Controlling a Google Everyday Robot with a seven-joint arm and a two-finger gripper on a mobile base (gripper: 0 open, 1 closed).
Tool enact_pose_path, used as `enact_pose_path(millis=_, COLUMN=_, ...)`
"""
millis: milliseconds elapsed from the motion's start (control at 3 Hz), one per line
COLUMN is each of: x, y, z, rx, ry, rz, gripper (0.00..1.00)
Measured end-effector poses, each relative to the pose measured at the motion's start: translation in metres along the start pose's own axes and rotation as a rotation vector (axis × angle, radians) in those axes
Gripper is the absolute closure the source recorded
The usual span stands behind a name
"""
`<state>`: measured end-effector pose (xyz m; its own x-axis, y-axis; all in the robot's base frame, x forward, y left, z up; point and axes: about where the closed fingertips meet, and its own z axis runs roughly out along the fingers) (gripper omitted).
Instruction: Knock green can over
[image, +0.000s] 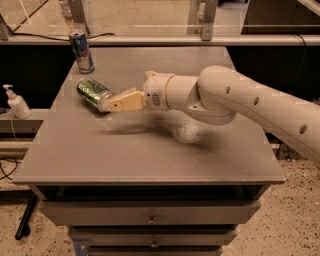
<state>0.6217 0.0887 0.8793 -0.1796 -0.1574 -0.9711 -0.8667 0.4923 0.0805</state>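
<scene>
at green can (93, 93) silver end: claw (116, 103), can's end hidden.

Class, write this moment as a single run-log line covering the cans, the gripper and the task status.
green can: lying on its side | gripper: at its right end, appears touching | blue can: upright, back left, apart | task: can down

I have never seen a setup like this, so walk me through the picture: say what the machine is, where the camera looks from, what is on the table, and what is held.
The white arm belongs to a mobile robot; its tan gripper is the grasping end. One camera looks down at the grey table from its drawer side. A green can lies on its side, the gripper's tip at its end. A blue can stands upright at the back. Nothing looks held.
</scene>
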Motion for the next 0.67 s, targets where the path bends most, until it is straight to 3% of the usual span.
enact_pose_path(millis=333, x=0.001, y=-0.003, z=-0.020, rx=-0.002, ry=0.006, rz=-0.031, gripper=0.00)
enact_pose_path(millis=667, x=0.004, y=-0.002, z=-0.063, rx=-0.019, ry=0.004, rz=-0.088, gripper=0.00)
